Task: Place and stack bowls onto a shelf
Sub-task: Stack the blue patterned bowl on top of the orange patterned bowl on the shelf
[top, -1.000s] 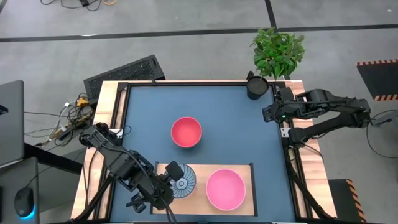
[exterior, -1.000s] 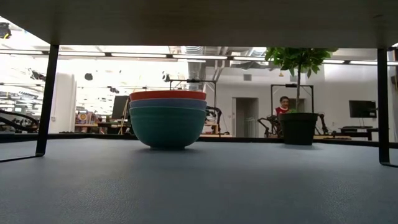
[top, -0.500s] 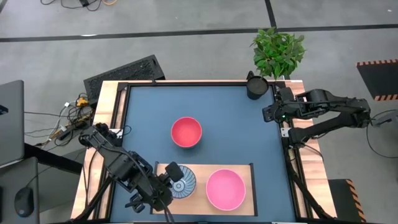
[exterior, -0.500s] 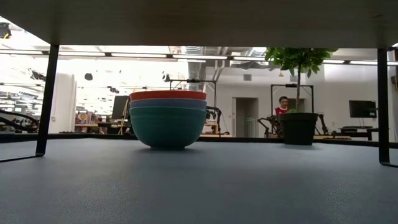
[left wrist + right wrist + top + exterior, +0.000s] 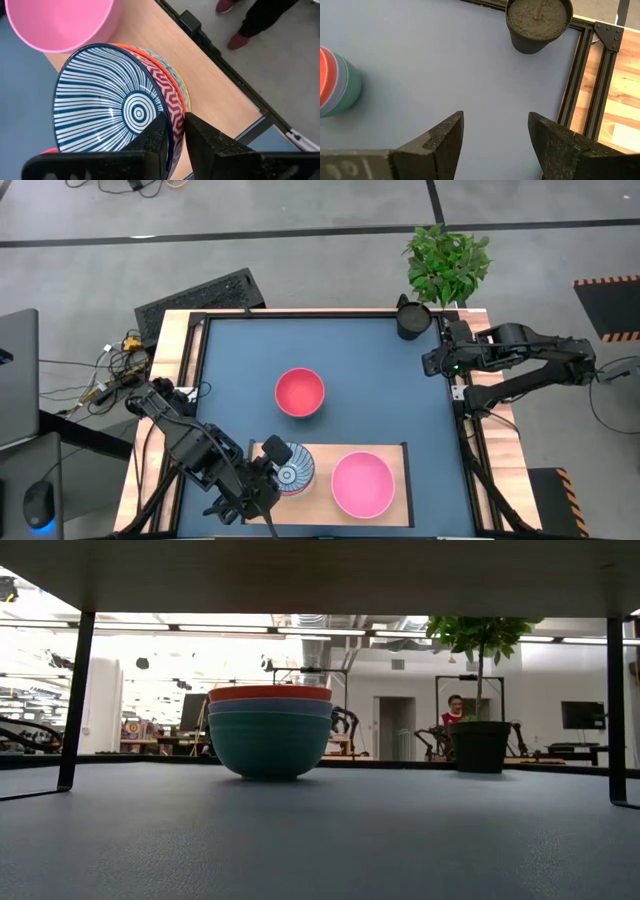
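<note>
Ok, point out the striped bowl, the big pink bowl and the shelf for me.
striped bowl (image 5: 107, 105): left wrist view, on its blue-and-white inner wall.
big pink bowl (image 5: 362, 484): high view, on the middle of its inside.
shelf (image 5: 322, 454): high view, on bare wood between the two bowls.

Looking past the right gripper (image 5: 495, 145), its two dark fingers (image 5: 445, 140) standing wide apart with nothing between them, hovering over the bare grey-blue tabletop (image 5: 445, 65). Showing a stack of round bowls (image 5: 337, 82) sitting at one edge of the picture, red rim uppermost, a blue-grey band under it, teal green lowest. Showing a dark round pot (image 5: 538, 25) filled with gritty soil near the black metal frame rail (image 5: 580, 75), with pale wood boards (image 5: 620, 95) lying beyond it.
</note>
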Robot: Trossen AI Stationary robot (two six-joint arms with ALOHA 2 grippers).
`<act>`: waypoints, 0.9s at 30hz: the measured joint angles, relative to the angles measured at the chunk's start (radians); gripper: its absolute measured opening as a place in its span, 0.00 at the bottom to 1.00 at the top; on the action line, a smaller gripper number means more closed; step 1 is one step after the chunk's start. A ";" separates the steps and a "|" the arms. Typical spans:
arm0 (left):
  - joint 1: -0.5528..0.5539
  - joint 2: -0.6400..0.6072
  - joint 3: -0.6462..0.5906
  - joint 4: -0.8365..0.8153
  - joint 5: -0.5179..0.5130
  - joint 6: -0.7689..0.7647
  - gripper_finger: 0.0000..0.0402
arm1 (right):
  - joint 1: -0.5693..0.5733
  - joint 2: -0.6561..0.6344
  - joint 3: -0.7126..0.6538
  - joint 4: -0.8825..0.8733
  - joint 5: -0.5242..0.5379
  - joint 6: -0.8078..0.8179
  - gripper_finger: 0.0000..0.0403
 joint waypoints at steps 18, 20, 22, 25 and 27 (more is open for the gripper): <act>0.000 0.001 0.000 0.070 -0.028 -0.061 0.11 | 0.000 0.000 0.000 0.000 0.000 -0.026 0.62; -0.009 0.003 0.000 0.063 -0.031 -0.060 0.11 | 0.000 0.000 0.000 0.000 0.000 -0.026 0.62; -0.014 0.007 0.000 0.062 -0.039 -0.057 0.11 | 0.000 0.000 0.000 0.000 0.000 -0.030 0.62; -0.019 0.017 0.000 0.055 -0.052 -0.064 0.11 | 0.000 0.000 0.000 0.000 -0.003 -0.045 0.62; -0.023 0.019 0.000 0.054 -0.053 -0.068 0.11 | 0.000 0.000 0.000 0.000 -0.006 -0.045 0.62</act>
